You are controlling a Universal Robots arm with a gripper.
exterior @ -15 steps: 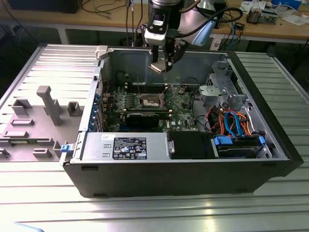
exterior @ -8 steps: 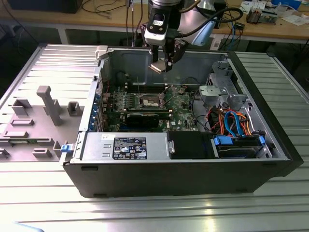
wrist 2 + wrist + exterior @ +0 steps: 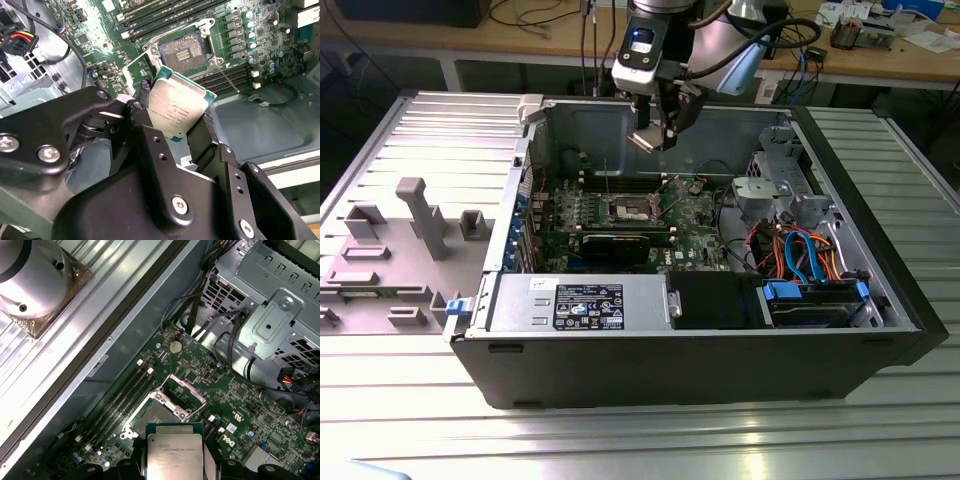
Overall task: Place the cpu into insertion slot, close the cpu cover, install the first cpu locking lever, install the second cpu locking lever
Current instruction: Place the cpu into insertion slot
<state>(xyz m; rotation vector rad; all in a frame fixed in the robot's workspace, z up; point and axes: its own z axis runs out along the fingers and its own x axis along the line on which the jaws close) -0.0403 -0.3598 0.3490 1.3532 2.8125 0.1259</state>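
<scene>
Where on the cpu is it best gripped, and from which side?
By two opposite thin edges, coming from over its metal top, as the hand holds the cpu now. It is a flat square, so probably only the edges give purchase.

case [image 3: 670, 372] on counter [image 3: 620, 440] | socket [image 3: 632, 210] mid-case | cpu [image 3: 174, 455] in pincer [image 3: 175, 106] above socket, apart | power supply [image 3: 585, 305] along case's near edge, exterior view's left | drive bay [image 3: 815, 300] near-right corner

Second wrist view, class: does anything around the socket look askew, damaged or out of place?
Nothing stands out. The cpu is clamped in the gripper above the empty socket, with the cpu cover raised open.
</scene>
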